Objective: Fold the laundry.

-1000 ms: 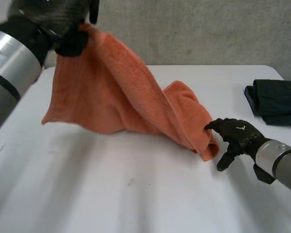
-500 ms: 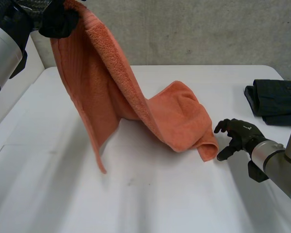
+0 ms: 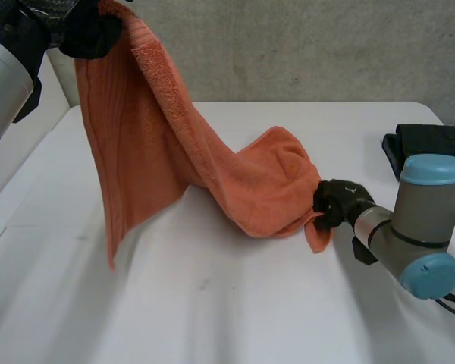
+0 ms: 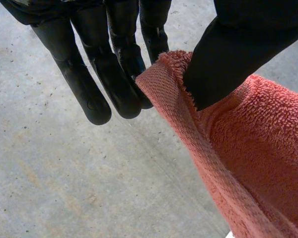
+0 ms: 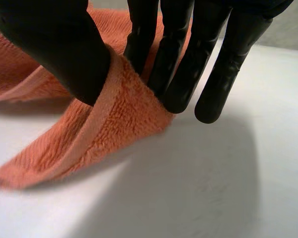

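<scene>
Up high, left hand (image 3: 89, 34) pinches towel (image 3: 159, 152), right hand (image 3: 335, 203) pinches btm corner

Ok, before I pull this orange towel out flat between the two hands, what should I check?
1. The left hand pinches the orange towel at its raised end: ok.
2. The right hand pinches the towel's low end, close above the table: ok.
3. Towel hangs untwisted between the hands: not ok, it is bunched and folded over.
4. Both grips are on corners of the same edge: cannot tell.
5. The dark cloth lies apart from the towel: ok.
</scene>
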Robot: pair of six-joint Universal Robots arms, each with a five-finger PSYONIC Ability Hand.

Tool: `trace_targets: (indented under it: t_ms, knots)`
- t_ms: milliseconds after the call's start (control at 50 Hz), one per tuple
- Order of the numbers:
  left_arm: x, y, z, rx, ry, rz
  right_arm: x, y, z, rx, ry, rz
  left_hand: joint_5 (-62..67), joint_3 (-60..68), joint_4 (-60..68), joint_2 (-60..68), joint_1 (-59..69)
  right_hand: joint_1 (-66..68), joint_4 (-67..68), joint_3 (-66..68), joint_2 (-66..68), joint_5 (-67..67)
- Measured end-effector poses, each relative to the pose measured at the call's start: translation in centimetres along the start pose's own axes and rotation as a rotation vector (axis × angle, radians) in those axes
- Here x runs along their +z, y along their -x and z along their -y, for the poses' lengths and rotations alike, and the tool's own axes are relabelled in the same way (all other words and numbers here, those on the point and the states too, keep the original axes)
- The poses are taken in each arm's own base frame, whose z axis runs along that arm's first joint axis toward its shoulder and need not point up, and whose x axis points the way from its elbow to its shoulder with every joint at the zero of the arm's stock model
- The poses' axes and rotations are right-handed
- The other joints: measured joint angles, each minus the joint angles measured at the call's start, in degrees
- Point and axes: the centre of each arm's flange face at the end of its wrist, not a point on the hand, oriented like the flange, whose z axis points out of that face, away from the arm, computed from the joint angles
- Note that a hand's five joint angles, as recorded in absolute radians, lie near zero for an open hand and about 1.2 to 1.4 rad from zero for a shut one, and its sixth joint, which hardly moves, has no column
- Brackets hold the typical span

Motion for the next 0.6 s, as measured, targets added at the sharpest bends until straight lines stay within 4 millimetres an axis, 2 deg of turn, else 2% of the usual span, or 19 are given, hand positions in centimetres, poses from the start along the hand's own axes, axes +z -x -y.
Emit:
trace_targets:
  t_ms: [40, 80, 120, 140, 180, 200, 240, 260, 280, 300, 340, 400, 440, 500, 520, 540, 600]
  knots:
    - [0.0, 0.0, 0.0, 0.000, 0.000, 0.001, -0.1, -0.1, 0.4, -0.003, -0.014, -0.008, 0.00, 0.00, 0.00, 0.00, 0.00, 0.00, 0.00, 0.00, 0.00, 0.00]
    - [0.1, 0.3, -0.1, 0.004, 0.003, 0.010, -1.1, -0.3, 3.5, -0.022, -0.103, -0.021, 0.00, 0.00, 0.00, 0.00, 0.00, 0.00, 0.24, 0.12, 0.00, 0.10]
    - [0.1, 0.4, -0.2, 0.005, 0.004, 0.013, -1.4, -0.3, 4.3, -0.028, -0.124, -0.020, 0.00, 0.00, 0.00, 0.00, 0.00, 0.00, 0.25, 0.12, 0.00, 0.10]
    - [0.2, 0.7, -0.3, 0.009, 0.009, 0.025, -1.8, -0.4, 5.3, -0.037, -0.152, -0.019, 0.00, 0.00, 0.00, 0.00, 0.00, 0.00, 0.24, 0.12, 0.00, 0.10]
    - [0.3, 1.2, -0.5, 0.015, 0.015, 0.042, -4.7, -1.2, 10.7, -0.110, -0.286, -0.011, 0.00, 0.00, 0.00, 0.00, 0.00, 0.00, 0.25, 0.12, 0.00, 0.10]
    - [0.4, 1.5, -0.6, 0.018, 0.018, 0.051, -5.8, -1.5, 12.3, -0.141, -0.318, -0.012, 0.00, 0.00, 0.01, 0.00, 0.00, 0.00, 0.24, 0.12, 0.00, 0.10]
    - [0.4, 1.9, -0.7, 0.023, 0.022, 0.065, -7.2, -1.9, 14.0, -0.183, -0.348, -0.014, 0.00, 0.00, 0.01, 0.00, 0.00, 0.00, 0.25, 0.12, 0.00, 0.10]
    - [0.5, 2.3, -0.9, 0.028, 0.029, 0.076, -9.3, -2.4, 16.3, -0.253, -0.367, -0.020, 0.00, 0.00, 0.01, 0.00, 0.00, 0.00, 0.25, 0.12, 0.00, 0.10]
    - [0.5, 2.5, -1.1, 0.031, 0.035, 0.083, -10.2, -2.5, 17.0, -0.283, -0.369, -0.024, 0.00, 0.00, 0.01, 0.00, 0.00, 0.00, 0.26, 0.12, 0.00, 0.10]
    - [0.5, 3.0, -1.5, 0.037, 0.050, 0.094, -12.0, -2.8, 18.5, -0.351, -0.361, -0.031, 0.00, 0.00, 0.02, 0.00, 0.00, 0.00, 0.26, 0.12, 0.00, 0.10]
    - [0.5, 3.5, -2.2, 0.046, 0.080, 0.108, -14.4, -2.9, 20.1, -0.448, -0.329, -0.040, 0.00, 0.00, 0.02, 0.00, 0.00, 0.00, 0.26, 0.12, 0.00, 0.10]
    - [0.4, 4.2, -3.4, 0.053, 0.131, 0.121, -16.5, -2.7, 21.1, -0.551, -0.273, -0.049, 0.00, 0.00, 0.02, 0.00, 0.00, 0.00, 0.26, 0.12, 0.00, 0.10]
    - [0.4, 4.6, -5.0, 0.053, 0.198, 0.122, -17.9, -2.4, 21.5, -0.637, -0.211, -0.051, 0.00, 0.00, 0.02, 0.00, 0.00, 0.00, 0.26, 0.12, 0.00, 0.10]
    - [0.4, 4.7, -5.6, 0.052, 0.220, 0.121, -18.2, -2.4, 21.5, -0.657, -0.195, -0.051, 0.00, 0.00, 0.02, 0.00, 0.00, 0.00, 0.27, 0.12, 0.00, 0.10]
    - [0.3, 4.8, -7.7, 0.048, 0.308, 0.108, -18.5, -2.2, 21.3, -0.715, -0.135, -0.049, 0.00, 0.00, 0.02, 0.00, 0.00, 0.00, 0.27, 0.12, 0.00, 0.10]
    - [0.3, 4.6, -8.4, 0.048, 0.334, 0.099, -18.4, -2.2, 21.2, -0.722, -0.119, -0.047, 0.00, 0.00, 0.02, 0.00, 0.00, 0.00, 0.27, 0.12, 0.00, 0.10]
    - [0.4, 3.5, -12.3, 0.068, 0.474, 0.036, -16.8, -2.0, 20.0, -0.748, -0.037, -0.034, 0.56, 0.00, 0.02, 0.04, 0.00, 0.00, 0.27, 0.12, 0.00, 0.10]
